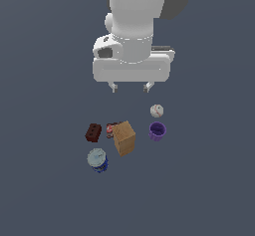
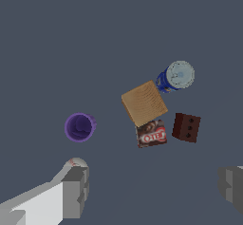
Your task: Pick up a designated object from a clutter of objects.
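purple cup (image 1: 157, 130) stands upright, mouth up, apart from the tan box (image 1: 124, 138), just beside the white ball (image 1: 157, 111) | your gripper (image 1: 131, 87) hangs above, fingers spread wide, empty | that gap gives you room to descend without knocking neighbours.

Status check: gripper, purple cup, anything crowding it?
Gripper open, empty, high above the clutter. Purple cup upright on the floor, untouched. White ball close beside it, tan box on the other side, neither touching.
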`<state>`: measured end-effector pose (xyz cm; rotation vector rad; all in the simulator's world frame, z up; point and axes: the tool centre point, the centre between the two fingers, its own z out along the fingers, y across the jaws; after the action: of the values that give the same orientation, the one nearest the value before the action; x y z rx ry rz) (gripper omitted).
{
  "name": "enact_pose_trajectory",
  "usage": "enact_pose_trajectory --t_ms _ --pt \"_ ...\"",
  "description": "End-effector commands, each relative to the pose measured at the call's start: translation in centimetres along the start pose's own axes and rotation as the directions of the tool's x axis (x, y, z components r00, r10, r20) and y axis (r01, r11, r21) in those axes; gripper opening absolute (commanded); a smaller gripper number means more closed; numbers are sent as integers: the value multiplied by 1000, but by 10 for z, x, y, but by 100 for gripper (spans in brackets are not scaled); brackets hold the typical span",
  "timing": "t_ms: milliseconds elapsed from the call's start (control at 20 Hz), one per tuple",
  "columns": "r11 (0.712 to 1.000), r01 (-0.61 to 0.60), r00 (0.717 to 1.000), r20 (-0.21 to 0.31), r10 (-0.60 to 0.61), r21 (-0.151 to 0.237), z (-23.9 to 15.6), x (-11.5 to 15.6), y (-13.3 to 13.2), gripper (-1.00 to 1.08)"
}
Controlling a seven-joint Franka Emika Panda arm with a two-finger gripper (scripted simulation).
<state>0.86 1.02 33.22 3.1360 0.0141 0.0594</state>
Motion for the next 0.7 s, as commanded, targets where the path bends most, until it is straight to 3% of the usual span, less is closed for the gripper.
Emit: enact_pose_trajectory --t_ms 0,650 --pt "1000 0 1000 0 0 0 0 0 0 28" --pt "999 33 999 9 -33 9 6 1 -7 28"
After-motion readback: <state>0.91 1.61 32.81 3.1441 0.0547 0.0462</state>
